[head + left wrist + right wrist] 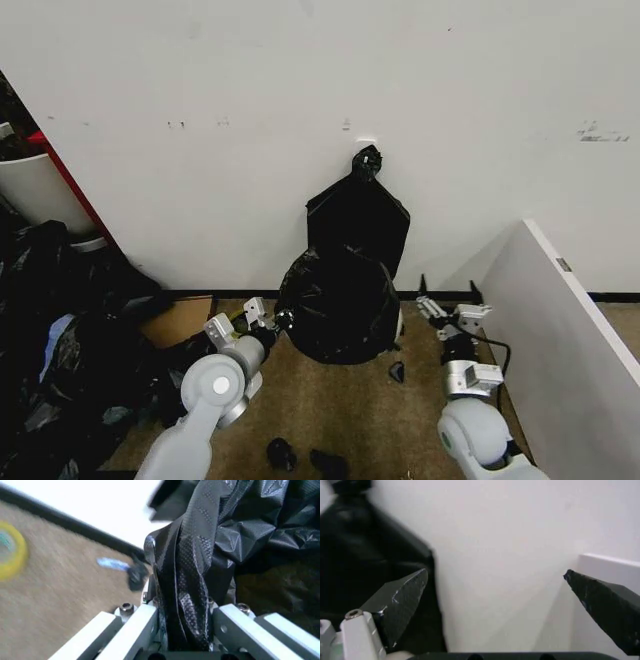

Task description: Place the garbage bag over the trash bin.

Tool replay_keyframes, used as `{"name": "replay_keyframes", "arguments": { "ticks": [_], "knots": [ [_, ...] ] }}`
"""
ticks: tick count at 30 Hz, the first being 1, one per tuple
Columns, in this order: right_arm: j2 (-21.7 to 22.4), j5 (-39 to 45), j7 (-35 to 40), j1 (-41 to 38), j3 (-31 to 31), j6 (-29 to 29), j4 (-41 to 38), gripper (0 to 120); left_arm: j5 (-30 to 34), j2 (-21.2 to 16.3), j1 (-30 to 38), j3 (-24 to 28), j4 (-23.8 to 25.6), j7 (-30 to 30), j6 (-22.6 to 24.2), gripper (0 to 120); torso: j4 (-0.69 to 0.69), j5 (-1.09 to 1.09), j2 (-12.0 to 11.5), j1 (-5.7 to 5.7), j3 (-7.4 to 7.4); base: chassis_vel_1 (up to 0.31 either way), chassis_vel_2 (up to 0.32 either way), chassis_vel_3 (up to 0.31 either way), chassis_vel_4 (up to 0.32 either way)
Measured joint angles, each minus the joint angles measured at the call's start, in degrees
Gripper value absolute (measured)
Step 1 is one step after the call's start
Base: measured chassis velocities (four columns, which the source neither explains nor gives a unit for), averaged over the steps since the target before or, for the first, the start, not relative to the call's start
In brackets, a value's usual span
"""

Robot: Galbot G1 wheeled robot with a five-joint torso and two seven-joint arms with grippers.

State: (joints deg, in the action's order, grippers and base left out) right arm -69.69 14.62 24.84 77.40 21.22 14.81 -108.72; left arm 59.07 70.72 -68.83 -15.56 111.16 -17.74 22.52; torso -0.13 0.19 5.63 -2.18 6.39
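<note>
A glossy black garbage bag [338, 305] sits on the brown carpeted floor [350, 410] against a white wall [300, 100]. It forms a rounded mound that covers whatever is under it; a sliver of pale rim shows at its lower right edge, too small to identify. Directly behind it, hanging on the wall, is a flatter black bag bunch [357, 215] knotted at its top.

The left tool [262, 318] is low at the left side of the mound, clenched on a twisted fold of the garbage bag. In the left wrist view the crinkled plastic [182, 592] runs down between the two pale fingers [137, 630] and is pinched there.

The right tool [447, 312] hovers just right of the mound, near a white panel [570, 330], its two dark fingertips [402, 600] spread wide and grasping nothing.

A heap of lumpy black bags [60, 340] lies at the far left, with a white tub [40, 190] behind it. Small dark scraps [300, 458] lie on the carpet in front.
</note>
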Motion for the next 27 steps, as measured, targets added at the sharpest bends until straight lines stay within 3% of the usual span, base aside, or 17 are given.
{"name": "replay_keyframes", "arguments": {
  "ticks": [2,4,6,10,13,14,21,27],
  "knots": [
    [0.4,1.3,0.3,-0.4,0.8,-0.6,-0.4,100,-3.7,-1.4,-0.2,0.0,-0.8,3.8,-2.3,1,0.00,0.03,0.0,0.00,0.00,0.000,0.000,0.000,0.000],
    [1.2,3.6,-0.9,-0.7,1.0,-0.8,-1.3,100,-10.0,-3.3,-0.4,0.1,-2.9,12.0,-8.4,1,0.00,0.01,0.0,0.00,0.00,0.000,0.000,0.000,0.000],
    [1.5,4.6,-2.0,-0.7,0.8,-0.7,-1.8,100,-11.4,-3.8,-0.5,0.3,-3.7,14.2,-10.8,1,0.00,0.01,0.0,0.00,0.00,0.000,0.000,0.000,0.000],
    [2.7,9.8,-8.8,-0.9,-0.3,-0.4,-3.2,100,-15.4,-5.5,-0.8,1.2,-5.9,19.2,-18.0,1,0.00,0.02,0.0,0.00,0.00,0.000,0.000,0.000,0.000],
    [4.1,16.2,-17.4,-1.2,-0.1,0.5,-3.4,100,-24.6,-7.0,-0.8,1.8,-11.1,28.3,-27.9,1,0.00,0.02,0.0,0.00,0.00,0.000,0.000,0.000,0.000],
    [4.1,16.2,-17.4,-1.2,-0.1,0.5,-3.4,100,-24.6,-7.0,-0.8,1.8,-11.1,28.3,-27.9,1,0.00,0.02,0.0,0.00,0.00,0.000,0.000,0.000,0.000],
    [6.9,29.8,-33.3,-1.5,1.3,0.3,-2.2,100,-32.5,-7.6,-1.0,0.7,-16.3,44.9,-38.9,1,-0.01,0.01,0.0,0.00,0.00,0.000,0.000,0.000,0.000],
    [7.6,32.9,-43.4,-2.3,1.8,-0.8,0.6,100,-34.0,-7.4,-0.3,-0.2,-17.7,49.3,-42.4,1,0.00,0.02,0.0,0.00,0.00,0.000,0.000,0.000,0.000]
  ]
}}
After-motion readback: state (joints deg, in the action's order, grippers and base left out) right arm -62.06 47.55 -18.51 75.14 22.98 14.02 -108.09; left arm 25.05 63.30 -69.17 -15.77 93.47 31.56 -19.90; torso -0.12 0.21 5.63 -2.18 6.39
